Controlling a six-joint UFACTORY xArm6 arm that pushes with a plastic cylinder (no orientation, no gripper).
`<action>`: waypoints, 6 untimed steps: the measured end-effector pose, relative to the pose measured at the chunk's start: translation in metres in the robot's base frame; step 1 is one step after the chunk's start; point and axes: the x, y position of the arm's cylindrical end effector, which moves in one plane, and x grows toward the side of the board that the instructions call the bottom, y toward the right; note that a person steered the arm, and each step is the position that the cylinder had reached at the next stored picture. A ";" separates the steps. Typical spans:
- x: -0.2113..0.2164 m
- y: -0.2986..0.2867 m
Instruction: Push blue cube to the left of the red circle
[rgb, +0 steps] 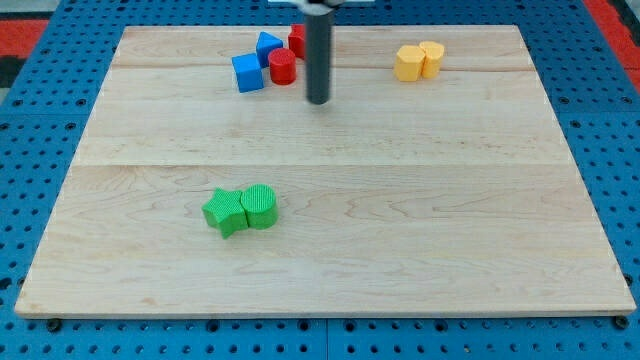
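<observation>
Upper centre: my tip (318, 101) bare, grasping nothing, right of red circle (282, 67); blue cube (247, 73) sits just off its left. Nudge lightly, if at all.

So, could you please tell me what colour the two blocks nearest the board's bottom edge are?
Both are green: the star-shaped block and the cylinder, clearest in the camera view.

Bright, even light; soft shadows.
</observation>
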 end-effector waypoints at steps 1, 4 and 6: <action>-0.001 -0.106; -0.052 -0.030; -0.037 -0.032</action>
